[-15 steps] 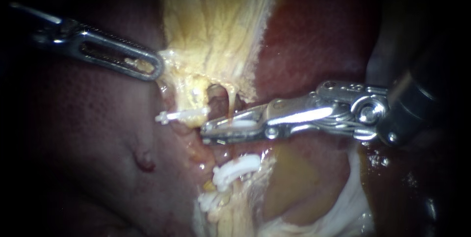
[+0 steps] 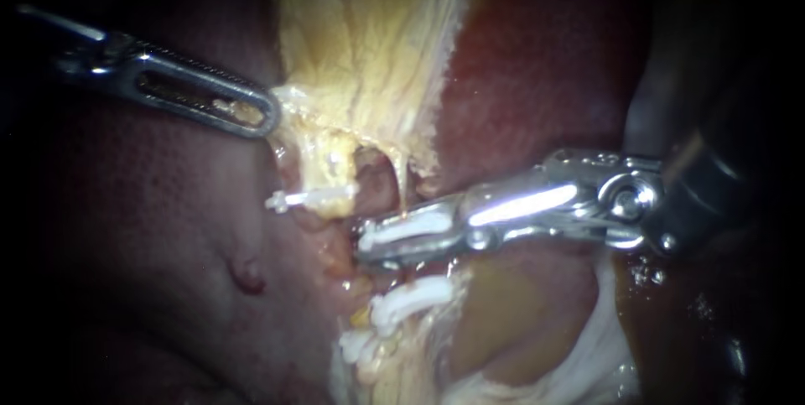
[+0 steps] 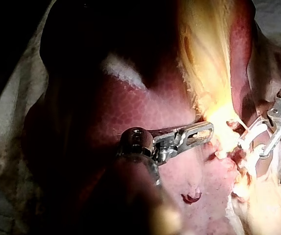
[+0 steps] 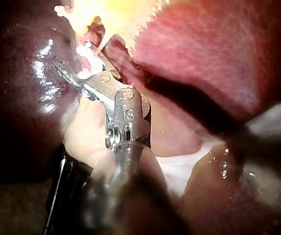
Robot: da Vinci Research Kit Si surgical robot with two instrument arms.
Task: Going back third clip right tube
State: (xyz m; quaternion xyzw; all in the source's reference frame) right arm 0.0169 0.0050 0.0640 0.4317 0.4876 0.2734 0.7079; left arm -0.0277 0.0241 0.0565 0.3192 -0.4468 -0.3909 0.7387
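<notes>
My right instrument [image 2: 369, 243] reaches in from the right and lies across the thin right tube [image 2: 401, 177]. Its jaws stand a little apart, and a white clip [image 2: 415, 226] lies between them. Two more white clips [image 2: 411, 294] sit lower on the same strand. Another clip [image 2: 310, 198] crosses the left tube. My left instrument [image 2: 264, 116] comes from the upper left, shut on the edge of the yellow gallbladder [image 2: 369, 44]. The left wrist view shows that grip [image 3: 206, 132]. In the right wrist view my right instrument's jaws [image 4: 69, 73] lie beside the white clip [image 4: 89, 54].
Dark red liver [image 2: 151, 229] fills the left side, with a small red nick [image 2: 247, 275] in its surface. More liver [image 2: 545, 53] rises behind the right instrument. Pale white tissue [image 2: 595, 346] and wet yellow fat lie below the right instrument's shaft.
My right instrument has shifted slightly down and to the right. Its jaws stand wider apart and more of the white clip shows between them. The left instrument has not moved.
</notes>
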